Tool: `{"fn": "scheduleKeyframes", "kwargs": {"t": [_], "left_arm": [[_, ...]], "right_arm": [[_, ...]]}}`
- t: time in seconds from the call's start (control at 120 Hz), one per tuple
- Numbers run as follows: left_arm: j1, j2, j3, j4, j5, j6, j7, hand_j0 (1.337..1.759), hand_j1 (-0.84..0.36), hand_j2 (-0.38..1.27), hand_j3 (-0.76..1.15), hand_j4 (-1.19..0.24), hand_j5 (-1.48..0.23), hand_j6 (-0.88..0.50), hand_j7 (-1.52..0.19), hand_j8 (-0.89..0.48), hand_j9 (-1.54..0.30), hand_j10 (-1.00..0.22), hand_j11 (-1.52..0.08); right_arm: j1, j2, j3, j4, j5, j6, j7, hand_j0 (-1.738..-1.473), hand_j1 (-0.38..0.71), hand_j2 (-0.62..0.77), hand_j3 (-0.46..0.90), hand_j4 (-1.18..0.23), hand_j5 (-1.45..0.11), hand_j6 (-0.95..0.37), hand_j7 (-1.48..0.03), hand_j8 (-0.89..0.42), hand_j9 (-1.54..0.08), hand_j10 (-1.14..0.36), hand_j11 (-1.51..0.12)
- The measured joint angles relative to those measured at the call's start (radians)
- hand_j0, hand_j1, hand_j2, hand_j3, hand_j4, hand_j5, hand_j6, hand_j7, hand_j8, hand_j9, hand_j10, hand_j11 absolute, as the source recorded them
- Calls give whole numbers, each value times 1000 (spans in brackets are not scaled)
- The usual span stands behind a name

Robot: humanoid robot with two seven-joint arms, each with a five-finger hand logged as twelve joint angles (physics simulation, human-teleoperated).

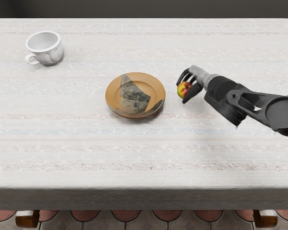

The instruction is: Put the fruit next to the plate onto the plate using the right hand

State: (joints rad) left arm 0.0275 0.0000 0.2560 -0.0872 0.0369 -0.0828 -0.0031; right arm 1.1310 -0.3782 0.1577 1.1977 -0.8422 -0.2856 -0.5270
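– Fingers (186, 76) of the right hand (196, 81): how are they shown?
– They are shown curled around a small red-and-yellow fruit (184, 88), which is gripped just beside the right edge of the plate (111, 96), not on it. Whether the fruit is lifted off the desk (134, 158) cannot be told.
– Why is it held that way?
– A wrap-around grip is judged to be used so that the round fruit can be carried without rolling. The arm is seen entering from the right, the side nearest the fruit.
– What can be counted?
– One fruit, one orange plate with a dark pattern, one white cup (44, 47) set well apart at the far left, and one hand. The left hand is not seen.
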Motion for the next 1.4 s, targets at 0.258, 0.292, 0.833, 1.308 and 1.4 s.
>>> {"fn": "scheduleKeyframes", "kwargs": {"t": [0.258,0.292,0.833,1.308,1.4], "left_arm": [[0,0,0,0,0,0,0,1658,55,49,0,-245,-318,-245,-318,-245,-318,-245,-318],[-1,0,0,1,0,0,0,1658,55,49,0,-245,-318,-245,-318,-245,-318,-245,-319],[-1,0,0,0,0,0,0,1658,55,49,0,-245,-318,-245,-318,-245,-318,-245,-318],[-1,0,0,0,0,0,0,1658,55,49,0,-245,-318,-245,-318,-245,-318,-245,-318],[0,0,0,0,0,0,0,1658,55,49,0,-245,-319,-245,-319,-245,-319,-245,-319]], "right_arm": [[18,0,84,43,71,76,-1,-1649,253,260,-1,-641,-1120,-395,-1084,-359,-1147,-750,-1103],[19,4,90,47,73,81,-1,-1649,251,251,-1,-641,-1120,-395,-1084,-358,-1147,-749,-1102],[22,158,166,37,86,121,4,-1650,285,358,0,-632,-1147,-389,-1086,-346,-1148,-730,-1120],[23,185,169,0,78,142,7,-1656,202,50,0,-515,-727,-413,-713,-398,-730,-704,-727],[29,185,168,-4,81,143,7,-1657,162,6,0,-461,-637,-396,-627,-377,-639,-582,-637]]}}
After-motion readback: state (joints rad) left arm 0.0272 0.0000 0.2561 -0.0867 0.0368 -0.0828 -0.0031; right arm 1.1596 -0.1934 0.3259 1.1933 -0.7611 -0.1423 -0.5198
